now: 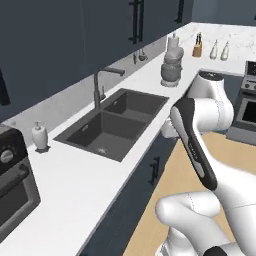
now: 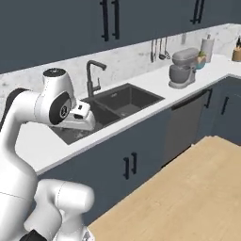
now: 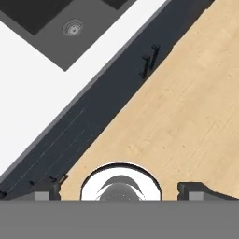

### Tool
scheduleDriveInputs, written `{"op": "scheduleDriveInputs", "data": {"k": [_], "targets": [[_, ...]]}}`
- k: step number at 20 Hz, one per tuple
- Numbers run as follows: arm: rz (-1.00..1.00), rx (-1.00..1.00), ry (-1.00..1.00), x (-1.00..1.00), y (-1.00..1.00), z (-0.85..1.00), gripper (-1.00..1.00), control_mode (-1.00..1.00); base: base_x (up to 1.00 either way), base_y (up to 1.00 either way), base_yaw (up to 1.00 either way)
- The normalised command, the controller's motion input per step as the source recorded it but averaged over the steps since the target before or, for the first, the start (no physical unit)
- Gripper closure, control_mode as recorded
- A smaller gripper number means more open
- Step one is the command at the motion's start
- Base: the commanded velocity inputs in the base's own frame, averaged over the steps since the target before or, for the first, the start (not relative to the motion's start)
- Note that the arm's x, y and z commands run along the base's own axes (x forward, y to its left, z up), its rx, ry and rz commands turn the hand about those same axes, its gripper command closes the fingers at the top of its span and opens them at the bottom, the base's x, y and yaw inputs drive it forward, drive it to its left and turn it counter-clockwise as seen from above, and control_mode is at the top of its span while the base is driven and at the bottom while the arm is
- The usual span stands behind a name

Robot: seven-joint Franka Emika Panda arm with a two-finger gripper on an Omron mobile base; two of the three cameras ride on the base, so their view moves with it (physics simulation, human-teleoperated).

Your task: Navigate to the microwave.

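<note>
The microwave is out of view. My gripper point(image 3: 121, 192) hangs over the wooden floor point(image 3: 186, 107) beside the dark cabinet fronts point(image 3: 93, 121). It points down and stands open, its two dark fingertips point(image 3: 46, 191) far apart with nothing between them. In the right base view the white hand point(image 2: 81, 118) is folded close to the arm, in front of the sink point(image 2: 124, 100).
A dark toaster oven with round knobs point(image 1: 12, 185) sits at the counter's left end, near a soap dispenser point(image 1: 40, 136). A black faucet point(image 1: 97, 87) stands behind the double sink point(image 1: 112, 127). Further right are a stand mixer point(image 1: 171, 67), a knife block point(image 1: 197, 49) and a silver range oven point(image 1: 245, 107).
</note>
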Motion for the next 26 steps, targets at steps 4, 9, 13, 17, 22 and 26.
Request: {"op": "scheduleDriveInputs", "data": {"k": [4,9,13,17,22,26], "targets": [[0.0,0.0,0.0,0.0,0.0,0.0,-1.0,1.0,0.0,-0.36,-0.67],[0.0,0.0,0.0,0.0,0.0,0.0,-1.0,1.0,0.25,-0.35,-0.61],[0.0,0.0,0.0,0.0,0.0,0.0,-1.0,1.0,0.85,-0.36,-0.44],[0.0,0.0,0.0,0.0,0.0,0.0,-1.0,1.0,1.0,-0.41,-0.33],[0.0,0.0,0.0,0.0,0.0,0.0,-1.0,1.0,1.0,-0.46,-0.22],[0.0,0.0,0.0,0.0,0.0,0.0,-1.0,1.0,1.0,-0.78,-0.07]]}}
